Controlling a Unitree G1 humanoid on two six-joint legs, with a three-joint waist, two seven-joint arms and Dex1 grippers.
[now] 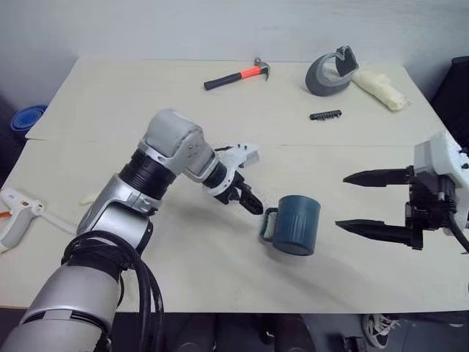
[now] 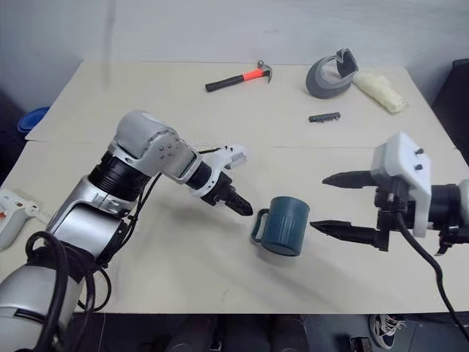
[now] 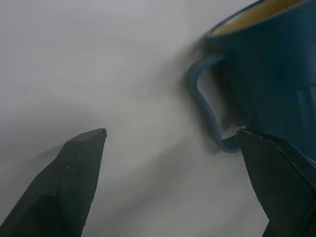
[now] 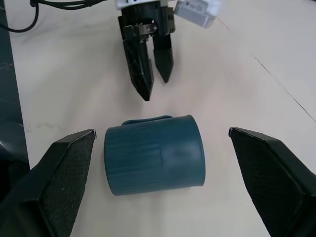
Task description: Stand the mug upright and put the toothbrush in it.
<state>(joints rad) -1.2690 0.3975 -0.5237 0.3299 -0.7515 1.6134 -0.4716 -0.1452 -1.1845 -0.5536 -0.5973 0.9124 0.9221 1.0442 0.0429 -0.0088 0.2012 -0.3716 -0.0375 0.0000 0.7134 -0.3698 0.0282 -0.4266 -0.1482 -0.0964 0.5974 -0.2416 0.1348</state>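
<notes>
— Where's the mug (image 1: 295,224)?
— Lying on its side on the table (image 1: 110,103), handle toward the left claw (image 1: 250,202).
— And the claws?
— Left wide open, empty, just beside the handle. Right claw (image 1: 366,202) wide open, empty, near the mug's other side.

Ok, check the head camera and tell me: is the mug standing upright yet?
No. The mug lies on its side on the table, its handle turned toward the open left pincer.

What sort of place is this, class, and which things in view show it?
Probably a workshop or test bench: a plain table holding a hammer, a tape dispenser and a glue gun.
</notes>
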